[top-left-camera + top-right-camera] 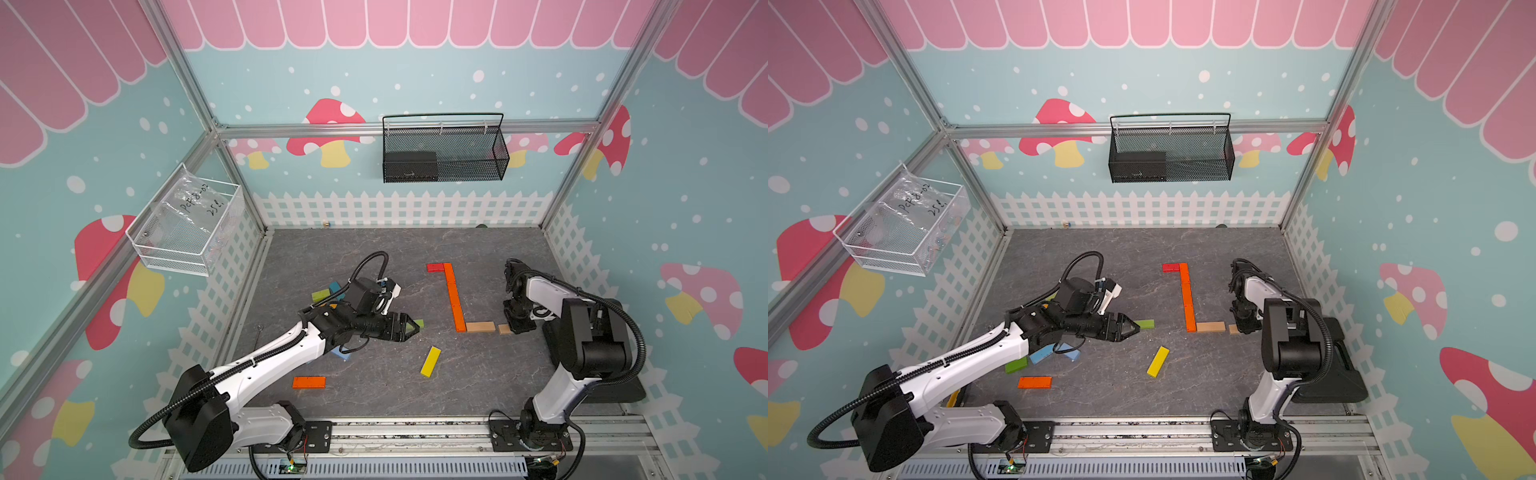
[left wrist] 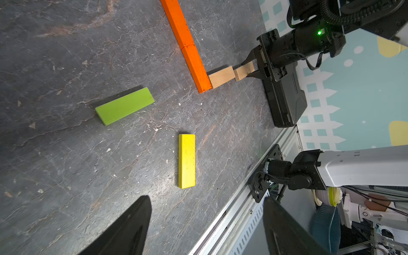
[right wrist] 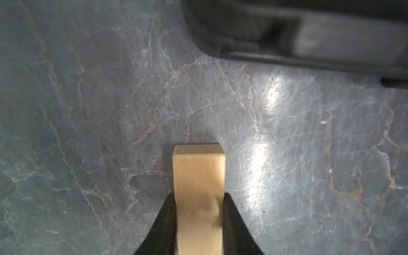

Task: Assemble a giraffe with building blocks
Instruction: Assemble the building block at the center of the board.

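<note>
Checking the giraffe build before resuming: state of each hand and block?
left hand: open, empty
right hand: shut on held tan block
held tan block: gripped, gap to laid tan block
laid tan block: flat, touching orange line
orange line: flat, end to end
red block: flat, touching orange line
green block: loose, flat
yellow block: loose, flat

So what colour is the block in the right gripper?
Plain tan, unpainted wood. The right gripper is shut on the tan block, clearest in the right wrist view.
</note>
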